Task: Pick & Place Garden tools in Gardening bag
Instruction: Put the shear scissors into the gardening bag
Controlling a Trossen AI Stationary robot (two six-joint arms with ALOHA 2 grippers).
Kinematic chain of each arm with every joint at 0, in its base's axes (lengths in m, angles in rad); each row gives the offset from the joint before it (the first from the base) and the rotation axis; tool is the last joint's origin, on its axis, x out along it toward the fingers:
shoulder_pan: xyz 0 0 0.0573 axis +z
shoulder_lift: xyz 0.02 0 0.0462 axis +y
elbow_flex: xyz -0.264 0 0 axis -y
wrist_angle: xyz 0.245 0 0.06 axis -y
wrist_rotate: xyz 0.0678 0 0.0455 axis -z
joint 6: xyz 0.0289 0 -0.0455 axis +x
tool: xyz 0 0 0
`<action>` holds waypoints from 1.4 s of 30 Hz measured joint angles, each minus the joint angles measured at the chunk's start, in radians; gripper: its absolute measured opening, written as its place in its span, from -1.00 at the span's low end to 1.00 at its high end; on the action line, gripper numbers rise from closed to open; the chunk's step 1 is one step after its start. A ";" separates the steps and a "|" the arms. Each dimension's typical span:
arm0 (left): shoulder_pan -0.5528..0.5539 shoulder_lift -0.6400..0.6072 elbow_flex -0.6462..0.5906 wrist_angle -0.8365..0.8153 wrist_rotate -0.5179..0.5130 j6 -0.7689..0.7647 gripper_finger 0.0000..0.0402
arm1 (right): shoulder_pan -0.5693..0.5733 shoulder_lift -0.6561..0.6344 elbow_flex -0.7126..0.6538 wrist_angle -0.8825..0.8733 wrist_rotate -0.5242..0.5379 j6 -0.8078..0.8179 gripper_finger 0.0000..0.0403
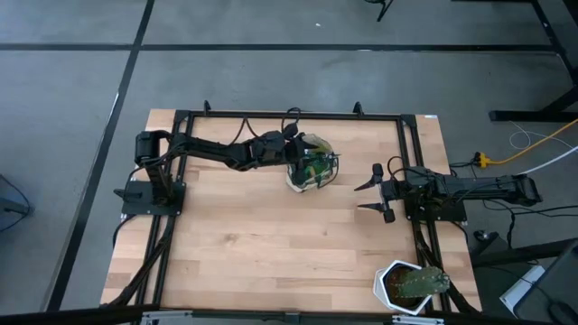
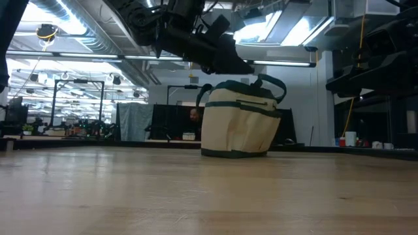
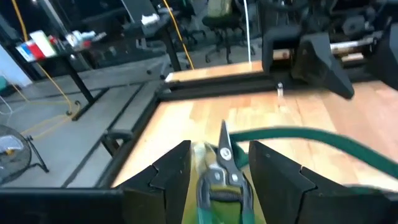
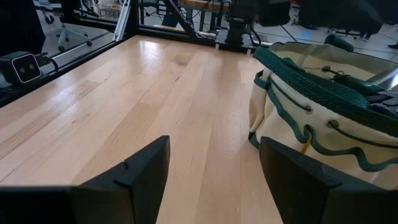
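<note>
The tan-and-cream gardening bag [image 1: 312,169] with green trim stands upright on the table's far middle; it also shows in the low view [image 2: 238,124] and the right wrist view [image 4: 323,118]. My left gripper [image 1: 301,147] hovers over the bag's far-left rim [image 2: 245,65], part open above the pruning shears [image 3: 222,158] in the bag. Their silver blades stick out past the fingertips over the bag's green handle [image 3: 323,140]. Something green shows inside the bag's mouth. The trowel and spray bottle are not to be made out. My right gripper [image 1: 370,196] is open and empty, right of the bag. My left gripper holds nothing; the pruning shears lie in the bag's mouth, beyond its two fingers [image 3: 177,168]. The handles show between the fingers, at the picture's bottom edge. The fingers point toward the shears and slant down from the table's left. The shears are clear of the table, blades forward.
A white pot with a green plant [image 1: 411,284] stands at the near right corner. A black frame [image 1: 289,115] runs around the table's edges. Bare wood lies between the bag and the near edge [image 1: 271,244].
</note>
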 joint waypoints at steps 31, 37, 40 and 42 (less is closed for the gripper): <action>0.003 0.000 0.169 -0.424 -0.014 0.149 -0.10 | 0.000 0.000 0.000 0.000 0.000 0.000 0.24; 0.021 0.000 0.133 -0.397 -0.052 0.228 0.04 | 0.000 0.000 0.000 0.000 0.000 0.000 0.24; 0.044 0.000 0.118 -0.338 -0.015 0.232 0.10 | 0.000 0.000 0.000 0.000 0.000 0.000 0.24; 0.058 0.000 0.117 -0.332 0.023 0.209 0.13 | 0.000 0.000 0.000 0.000 0.000 0.000 0.24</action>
